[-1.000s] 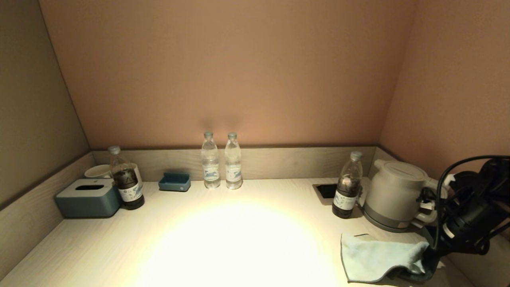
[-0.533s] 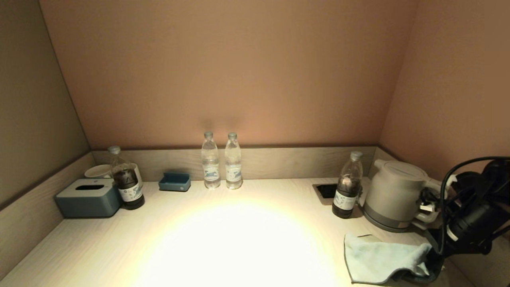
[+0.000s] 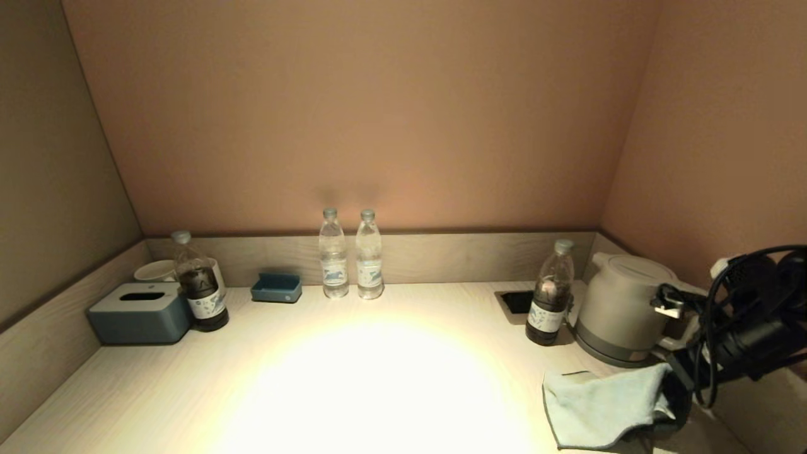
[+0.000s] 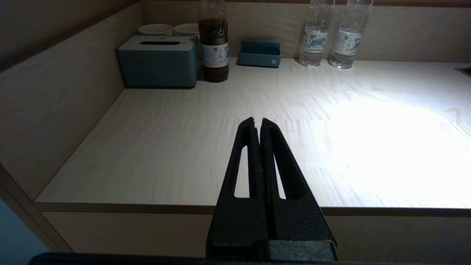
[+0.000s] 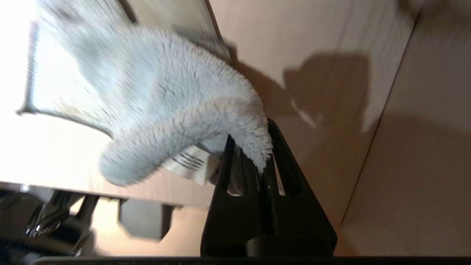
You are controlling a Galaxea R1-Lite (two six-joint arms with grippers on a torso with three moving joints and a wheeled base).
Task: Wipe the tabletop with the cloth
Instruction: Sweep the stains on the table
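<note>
Item: cloth [image 3: 599, 407], pale blue, lying at the near right corner of the tabletop [image 3: 353, 378], one edge gathered and lifted into our right gripper [image 5: 250, 162], whose jaws are pinching a fold of its pile. The rest of it trails flat from the jaws toward the tabletop's middle, so the cloth lies to the left of the right gripper and the unwiped surface lies beyond it in that same direction. We judge the coming stroke a drag leftward across the lit centre, cloth leading or trailing flat. Right arm [image 3: 750, 328]: at the right edge, just in front of the kettle [image 3: 621, 306] and near a dark bottle [image 3: 547, 296]; both stand close to the stroke's start. Left gripper [image 4: 257, 125]: jaws pressed together on nothing, held off the near left edge, well apart from the cloth; the right arm is far the nearer. Also on the tabletop: tissue box [image 3: 139, 312], second dark bottle [image 3: 198, 284], cups [image 3: 154, 271], small blue tray [image 3: 276, 287], two clear bottles [image 3: 350, 255] along the back, all away from the middle.
</note>
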